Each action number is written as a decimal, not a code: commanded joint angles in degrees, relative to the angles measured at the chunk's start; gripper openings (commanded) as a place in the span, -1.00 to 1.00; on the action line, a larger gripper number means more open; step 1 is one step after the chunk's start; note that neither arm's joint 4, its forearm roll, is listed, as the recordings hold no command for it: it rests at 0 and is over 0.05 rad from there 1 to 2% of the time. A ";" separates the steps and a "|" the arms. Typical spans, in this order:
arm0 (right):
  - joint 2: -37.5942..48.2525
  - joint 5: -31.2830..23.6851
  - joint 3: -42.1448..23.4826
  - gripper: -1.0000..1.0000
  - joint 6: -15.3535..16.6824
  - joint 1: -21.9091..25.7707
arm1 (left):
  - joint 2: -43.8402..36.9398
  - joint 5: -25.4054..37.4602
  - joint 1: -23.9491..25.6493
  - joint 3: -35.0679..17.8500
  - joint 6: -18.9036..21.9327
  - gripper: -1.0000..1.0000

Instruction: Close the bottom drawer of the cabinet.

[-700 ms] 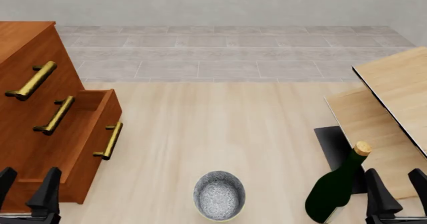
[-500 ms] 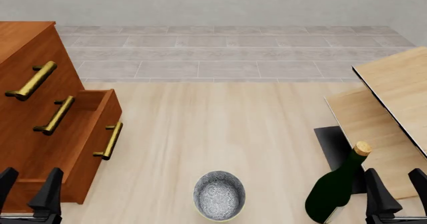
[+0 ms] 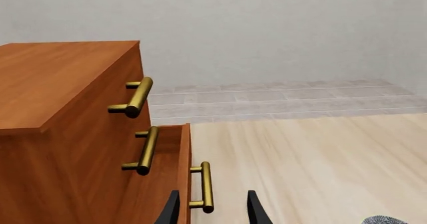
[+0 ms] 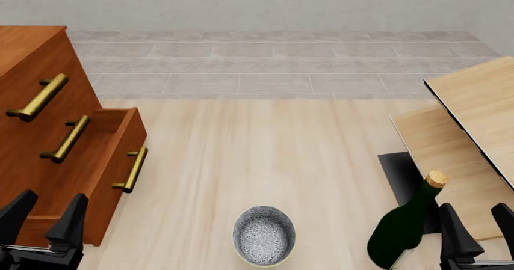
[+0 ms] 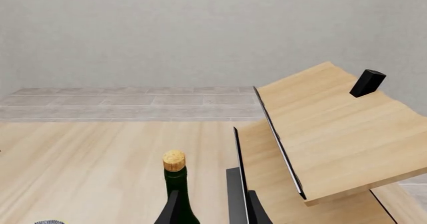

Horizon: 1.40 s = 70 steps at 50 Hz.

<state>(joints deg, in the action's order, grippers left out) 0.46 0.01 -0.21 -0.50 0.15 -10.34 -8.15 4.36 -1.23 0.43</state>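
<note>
The cabinet stands at the left of the table, reddish-brown with three brass-handled drawers. The bottom drawer is pulled out partway; its brass handle faces right. My left gripper is open and empty at the near left, just in front of the drawer's near end. In the left wrist view the cabinet fills one side, and the open left gripper lines up with the bottom drawer's handle without touching it. My right gripper is open and empty at the near right.
A grey speckled bowl sits near the front middle. A dark green corked bottle stands just left of the right gripper and shows in the right wrist view. Tilted pale wood boards lie at the right, with a black block on top.
</note>
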 commanded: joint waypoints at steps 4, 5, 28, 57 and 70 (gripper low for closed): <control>0.01 -0.04 -0.03 1.00 -0.24 -0.12 | -7.84 -6.08 4.12 -1.72 -1.99 1.00; 0.01 -0.04 -0.03 1.00 -0.24 -0.12 | -7.85 -6.09 4.12 -1.72 -1.99 1.00; -0.07 -0.02 -0.05 1.00 -0.83 -0.55 | -15.93 -7.84 16.69 -5.88 -5.87 1.00; -0.31 0.15 -0.01 1.00 -1.07 -1.05 | -41.70 -18.30 21.97 -7.58 -10.41 1.00; -0.36 0.15 -0.04 1.00 -1.28 -1.13 | -50.77 -23.76 22.14 -6.89 -14.66 1.00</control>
<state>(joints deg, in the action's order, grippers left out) 0.14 0.13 -0.25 -1.64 -0.89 -53.60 -27.42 26.25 -8.54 -11.56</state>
